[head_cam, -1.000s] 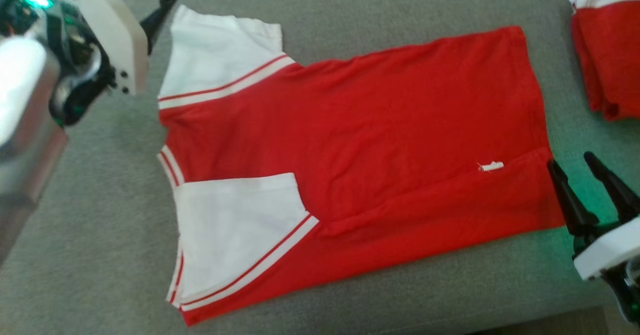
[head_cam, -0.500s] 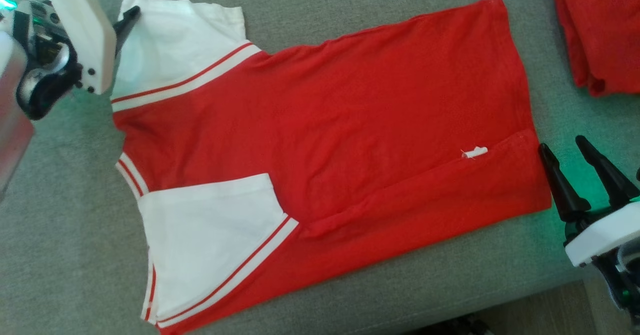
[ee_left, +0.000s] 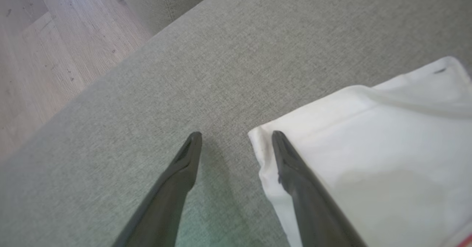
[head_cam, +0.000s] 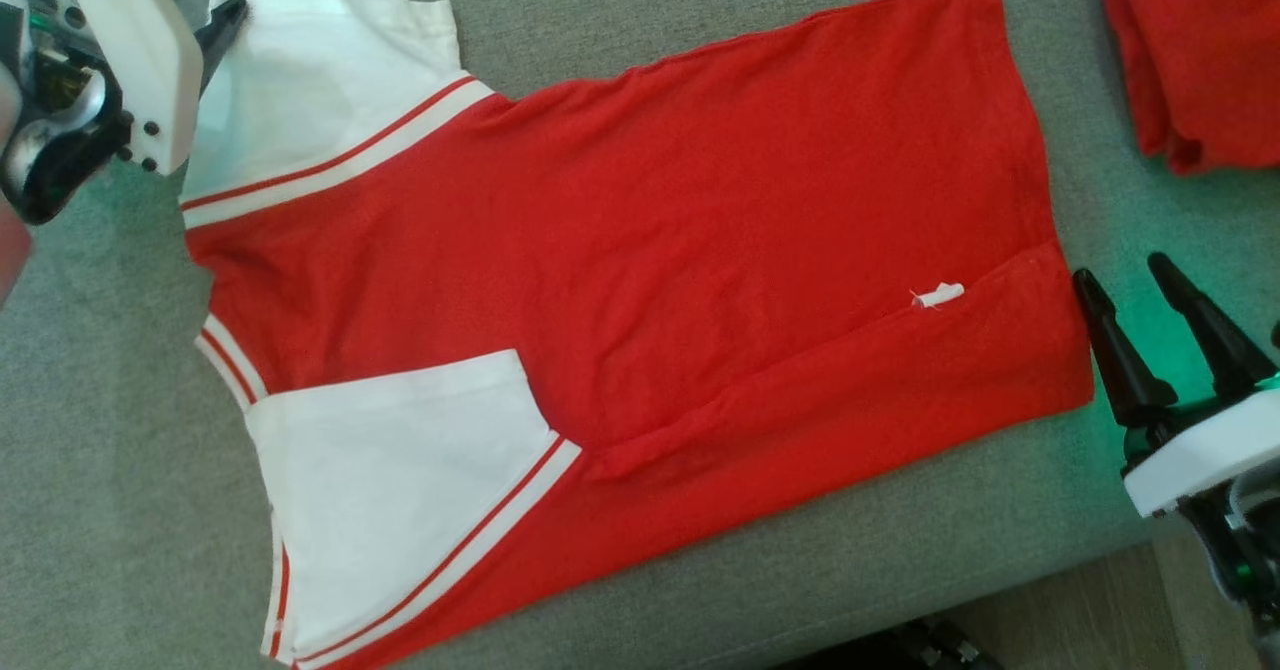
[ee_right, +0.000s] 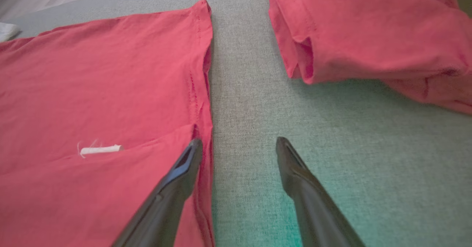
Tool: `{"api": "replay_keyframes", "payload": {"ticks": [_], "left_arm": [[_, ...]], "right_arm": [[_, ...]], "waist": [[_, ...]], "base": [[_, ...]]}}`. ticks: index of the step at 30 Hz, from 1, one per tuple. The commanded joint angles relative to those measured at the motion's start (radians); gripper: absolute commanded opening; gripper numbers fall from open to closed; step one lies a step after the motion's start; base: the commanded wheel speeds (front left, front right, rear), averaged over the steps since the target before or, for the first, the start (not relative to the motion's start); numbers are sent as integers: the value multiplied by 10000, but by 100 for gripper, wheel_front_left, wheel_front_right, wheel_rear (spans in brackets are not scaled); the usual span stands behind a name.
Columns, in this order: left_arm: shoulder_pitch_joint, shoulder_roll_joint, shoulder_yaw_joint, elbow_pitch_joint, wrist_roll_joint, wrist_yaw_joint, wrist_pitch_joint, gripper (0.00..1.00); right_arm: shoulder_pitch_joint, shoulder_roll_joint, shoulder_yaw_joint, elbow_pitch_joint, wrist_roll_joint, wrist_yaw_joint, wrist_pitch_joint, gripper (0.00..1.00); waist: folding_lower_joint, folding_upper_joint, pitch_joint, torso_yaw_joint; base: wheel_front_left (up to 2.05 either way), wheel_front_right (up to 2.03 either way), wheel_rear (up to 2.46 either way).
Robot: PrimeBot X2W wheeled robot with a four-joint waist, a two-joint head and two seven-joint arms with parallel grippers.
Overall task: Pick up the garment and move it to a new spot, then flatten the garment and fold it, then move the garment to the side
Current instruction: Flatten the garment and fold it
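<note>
I look down on a grey upholstered surface (head_cam: 120, 400) of woven fabric. Its near edge runs off at the lower right of my head view, with wooden floor (head_cam: 1120, 620) below it. The red garment (head_cam: 700, 220) lies spread flat on it, white sleeves toward my left and hem toward my right. Its near long side is folded in over the body, and a small white tag (head_cam: 938, 296) sits at that fold. At my far right a second red garment (head_cam: 1200, 60) lies folded and bunched on the same surface. A strip of bare grey fabric separates it from the hem.
</note>
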Motion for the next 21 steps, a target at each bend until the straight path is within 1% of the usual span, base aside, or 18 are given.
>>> {"api": "replay_keyframes", "payload": {"ticks": [1,2,3,4,5,6,8,11,14,18,21], "left_arm": [[-456,457,189,-139,-143,16,22,95],[-482,477,114,-146,-194,16,20,55],[-504,495,40,-153,-247,16,19,31],[-527,513,-50,-180,-292,16,12,25],[-548,534,-124,-194,-345,16,-10,9],[-564,547,-206,-245,-406,16,-58,0],[-624,581,-375,-336,-407,16,-309,0],[-787,620,-621,-438,-250,16,-1030,0],[-903,598,-861,-414,-176,16,-1713,0],[-1055,476,-1227,-478,-227,16,-2380,0],[-1203,389,-1524,-616,-313,16,-2769,0]], "right_arm": [[-26,-204,95,-182,-88,65,-81,100],[-48,-200,97,-176,-88,65,-83,100],[-67,-197,95,-168,-86,65,-86,100],[-83,-198,92,-158,-82,65,-87,100],[-94,-205,89,-146,-78,65,-88,100],[-102,-217,85,-134,-75,65,-85,100],[-142,-251,82,-136,-58,65,-57,100],[-290,-340,134,-241,85,65,40,100],[-673,-577,353,-419,416,65,306,100],[-1745,-1032,810,-331,634,65,857,100],[-2794,-1216,1282,201,653,65,1466,100]], "waist": [[0,0,16,-19],[0,0,23,-27],[0,0,28,-34],[0,0,29,-39],[0,0,27,-42],[0,0,23,-40],[0,0,12,-33],[0,0,-68,28],[0,0,-222,102],[0,0,-412,271],[0,0,-512,417]], "base": [[0,0,0],[0,0,0],[0,0,0],[0,0,0],[0,0,0],[0,0,0],[0,0,0],[0,0,0],[0,0,0],[0,0,0],[0,0,0]]}}
